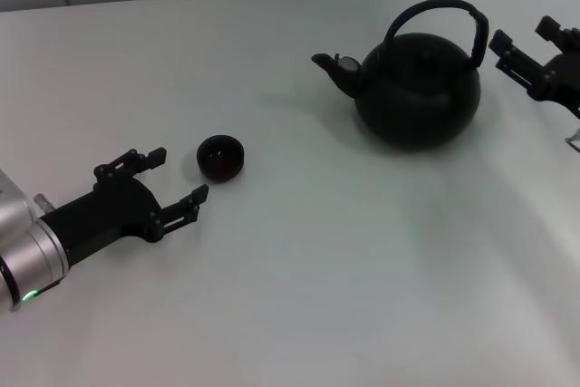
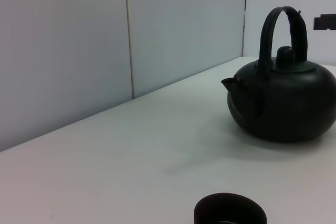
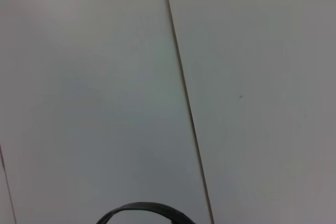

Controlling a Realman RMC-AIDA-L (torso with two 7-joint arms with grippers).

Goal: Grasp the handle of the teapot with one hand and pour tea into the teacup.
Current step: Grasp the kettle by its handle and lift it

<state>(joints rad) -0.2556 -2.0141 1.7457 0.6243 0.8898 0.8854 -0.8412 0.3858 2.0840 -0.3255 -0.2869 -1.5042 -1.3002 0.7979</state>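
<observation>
- Standing upright on the white bench (image 1: 299, 278), the teapot (image 1: 417, 88) points its spout toward the robot's left, its handle (image 1: 435, 12) arched overhead.
- The right claw (image 1: 528, 45) hangs just beside the handle, fingers spread, holding nothing.
- The left claw (image 1: 180, 175) rests low near the teacup (image 1: 220, 157), fingers parted, empty.

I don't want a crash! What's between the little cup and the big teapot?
Nothing: the head view shows bare white table between the small dark round teacup and the big matte-black teapot.
</observation>
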